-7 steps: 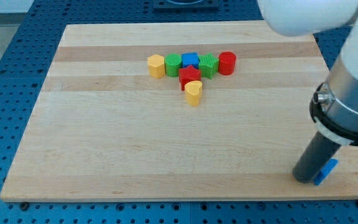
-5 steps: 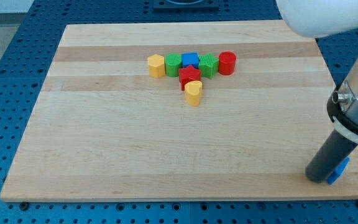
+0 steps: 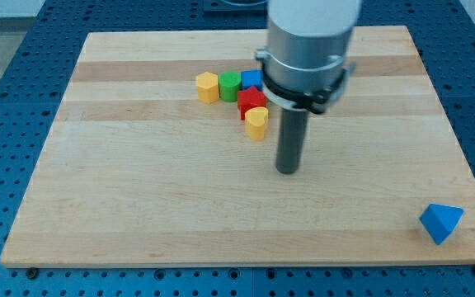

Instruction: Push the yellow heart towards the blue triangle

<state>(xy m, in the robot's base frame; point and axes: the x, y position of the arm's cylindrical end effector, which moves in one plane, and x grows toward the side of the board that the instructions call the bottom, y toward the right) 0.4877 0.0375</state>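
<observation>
While the arm hangs over the middle of the wooden board, my tip rests on the wood just down and to the view's right of the yellow heart, near it but with a sliver of bare board between them. It is a plain dark rod with nothing to open or close, and it has hold of nothing; it touches no block.

From the one camera view, the yellow heart sits at the lower end of a small cluster toward the view's top. A red block (its shape is hard to make out, partly behind the arm) lies just above the heart and seems to touch it. Above that runs a short row: a yellow hexagon-like block at the view's left, a green block beside it, then a blue block whose right part is hidden by the arm's grey body. Anything further along that row is covered by the arm.

The blue triangle lies alone near the board's lower right corner, well apart from the heart and the tip, with the rod standing roughly between the two.
</observation>
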